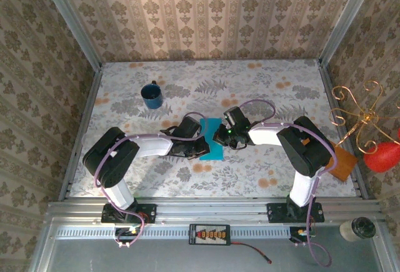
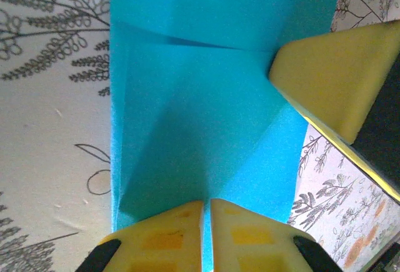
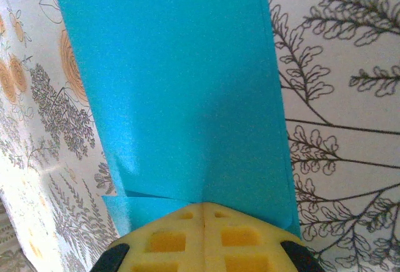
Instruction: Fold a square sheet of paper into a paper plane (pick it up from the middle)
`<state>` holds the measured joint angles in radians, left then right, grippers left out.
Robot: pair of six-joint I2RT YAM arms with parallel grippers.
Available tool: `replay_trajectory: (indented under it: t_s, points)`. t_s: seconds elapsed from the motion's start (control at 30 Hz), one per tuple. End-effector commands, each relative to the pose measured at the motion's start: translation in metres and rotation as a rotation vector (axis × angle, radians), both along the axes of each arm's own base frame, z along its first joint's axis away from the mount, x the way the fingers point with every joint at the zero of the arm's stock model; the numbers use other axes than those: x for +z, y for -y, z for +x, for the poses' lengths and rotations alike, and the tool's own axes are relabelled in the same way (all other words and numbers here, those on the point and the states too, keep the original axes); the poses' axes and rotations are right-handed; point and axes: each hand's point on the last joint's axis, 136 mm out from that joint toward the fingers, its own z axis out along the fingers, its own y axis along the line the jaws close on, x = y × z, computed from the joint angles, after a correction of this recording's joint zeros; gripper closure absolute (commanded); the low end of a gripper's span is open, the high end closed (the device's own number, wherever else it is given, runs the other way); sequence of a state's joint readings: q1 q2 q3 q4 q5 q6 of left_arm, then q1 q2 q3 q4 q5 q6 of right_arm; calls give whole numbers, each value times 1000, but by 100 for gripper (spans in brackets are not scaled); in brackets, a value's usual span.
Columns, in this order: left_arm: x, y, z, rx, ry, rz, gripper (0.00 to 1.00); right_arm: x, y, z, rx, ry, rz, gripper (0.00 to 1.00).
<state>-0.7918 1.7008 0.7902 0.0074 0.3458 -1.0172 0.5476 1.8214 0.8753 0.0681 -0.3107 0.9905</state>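
From above, the left gripper (image 1: 197, 142) and right gripper (image 1: 219, 138) meet over the blue paper (image 1: 212, 150) lying between them. At the left wrist, slightly open fingers (image 2: 165, 228) close on its near edge, creases just ahead. At the right wrist, clenched tips press it flat. Early folds are done, no dart shape yet

Turquoise paper (image 1: 214, 151) (plain), fern-print table (image 1: 269, 94)

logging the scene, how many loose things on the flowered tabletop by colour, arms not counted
turquoise-blue folded sheet of paper: 1
dark blue round mug: 1
orange-brown flat board: 1
total: 3
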Motion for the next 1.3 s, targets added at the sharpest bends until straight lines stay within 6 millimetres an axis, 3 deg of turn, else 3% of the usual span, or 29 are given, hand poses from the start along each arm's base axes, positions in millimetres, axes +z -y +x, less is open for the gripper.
replay_trajectory:
  t_s: [0.0,0.33,0.6,0.8,0.93,1.1,1.27]
  points:
    - [-19,-18,-18,-20,-80,58,88,-71,59,-44,-61,-214,-273,99]
    - [-26,-33,-32,-24,-165,35,88,-75,61,-46,-52,-230,-286,99]
    - [-36,-63,-58,-38,-228,120,88,-75,61,-45,-52,-234,-288,99]
    - [-30,-76,-61,-36,-223,142,88,-76,60,-44,-49,-236,-285,99]
    - [0,-68,-45,-40,-157,108,88,-75,57,-44,-45,-236,-270,99]
    - [41,-36,-18,-19,-59,-53,87,-75,56,-44,-49,-238,-261,99]
    - [40,-16,-1,-9,-39,-74,88,-78,56,-46,-54,-245,-257,99]
